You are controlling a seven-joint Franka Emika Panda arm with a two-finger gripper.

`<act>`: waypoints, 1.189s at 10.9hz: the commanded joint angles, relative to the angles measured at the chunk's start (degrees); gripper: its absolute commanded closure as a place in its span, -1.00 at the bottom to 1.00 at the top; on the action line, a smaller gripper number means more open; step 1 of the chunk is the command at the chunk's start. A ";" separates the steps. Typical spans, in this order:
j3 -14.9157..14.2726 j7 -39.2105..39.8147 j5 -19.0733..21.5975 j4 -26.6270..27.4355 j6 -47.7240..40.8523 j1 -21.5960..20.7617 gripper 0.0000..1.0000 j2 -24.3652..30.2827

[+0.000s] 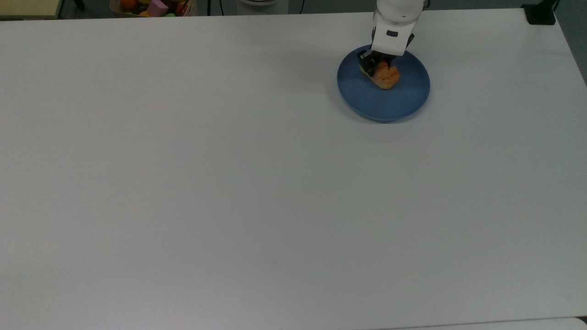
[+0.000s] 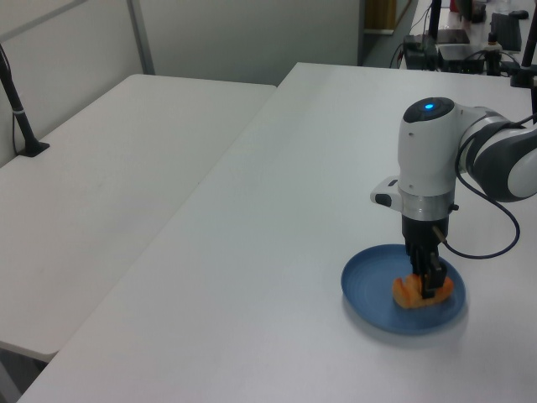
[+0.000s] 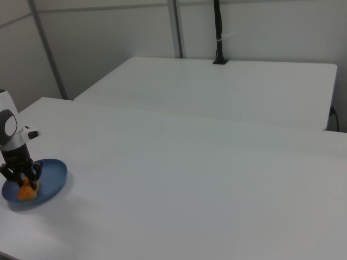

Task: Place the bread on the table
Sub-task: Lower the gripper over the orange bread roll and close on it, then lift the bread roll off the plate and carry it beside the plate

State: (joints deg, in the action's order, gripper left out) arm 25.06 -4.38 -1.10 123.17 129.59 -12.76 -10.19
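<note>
The bread (image 1: 388,78) (image 2: 406,292) (image 3: 25,193), a small golden-orange roll, lies on the round blue plate (image 1: 390,104) (image 2: 369,295) (image 3: 53,174) near the far right of the white table (image 1: 229,183) (image 2: 277,243) (image 3: 190,189) in the top view. My gripper (image 1: 378,68) (image 2: 428,281) (image 3: 21,176) points straight down onto the plate, half open and closing, with one finger on each side of the bread. The white hand hides part of the roll in the top view.
A box of colourful toys (image 1: 156,6) sits beyond the table's far edge at the top view's upper left. A black clamp (image 1: 541,13) grips the far right corner. A second white table (image 2: 101,168) (image 3: 217,92) with a black pole (image 3: 218,32) adjoins this one.
</note>
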 commanded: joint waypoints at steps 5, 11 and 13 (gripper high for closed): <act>-0.19 -5.18 -0.92 -3.46 -8.29 -0.08 0.67 3.59; -0.45 -11.61 -0.04 -12.77 -23.23 2.29 0.65 7.81; -0.97 -11.09 -0.04 -12.78 -24.73 4.13 0.65 9.04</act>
State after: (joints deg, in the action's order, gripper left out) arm 24.79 -15.03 -1.16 110.70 107.70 -10.26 -2.82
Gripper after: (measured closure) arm 0.824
